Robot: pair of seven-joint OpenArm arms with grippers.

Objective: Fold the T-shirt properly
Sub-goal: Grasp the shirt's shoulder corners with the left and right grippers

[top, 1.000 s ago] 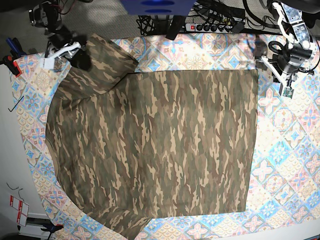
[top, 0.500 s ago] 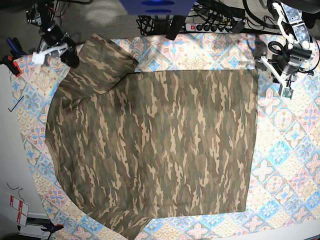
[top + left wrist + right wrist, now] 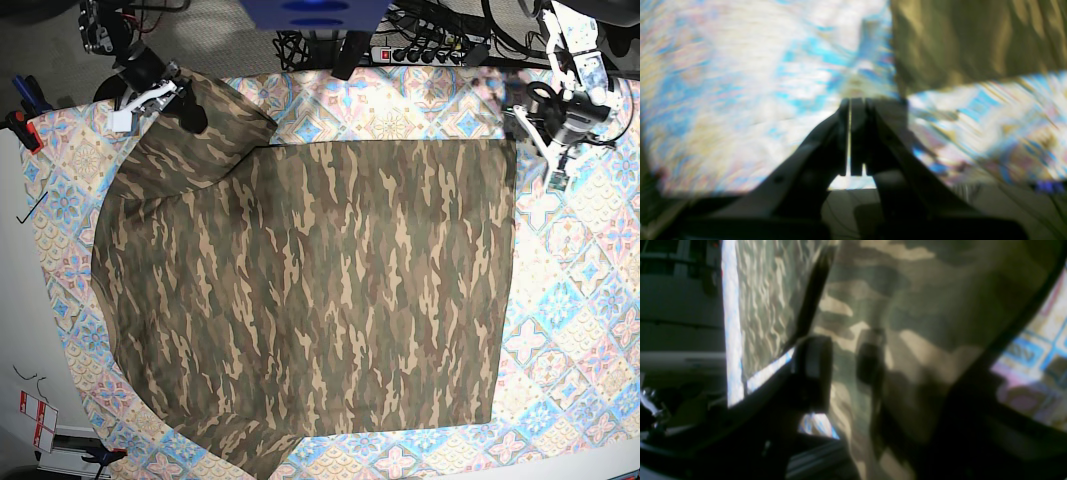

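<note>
Camouflage cloth of the T-shirt (image 3: 300,290) lies flat across the patterned cloth (image 3: 580,330), its sleeve at far left under the right gripper (image 3: 165,95), whose jaws stand part open over the sleeve, gripping nothing visible. Right of the shirt's straight edge runs bare cloth, where the left gripper (image 3: 550,150) hangs shut and empty. A power strip (image 3: 425,50) lies beyond the cloth's far edge.

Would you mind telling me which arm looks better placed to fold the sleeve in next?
The right arm, probably. Its hand sits open at the T-shirt's sleeve. The left hand is shut, over the patterned cloth beside the hem corner.
</note>
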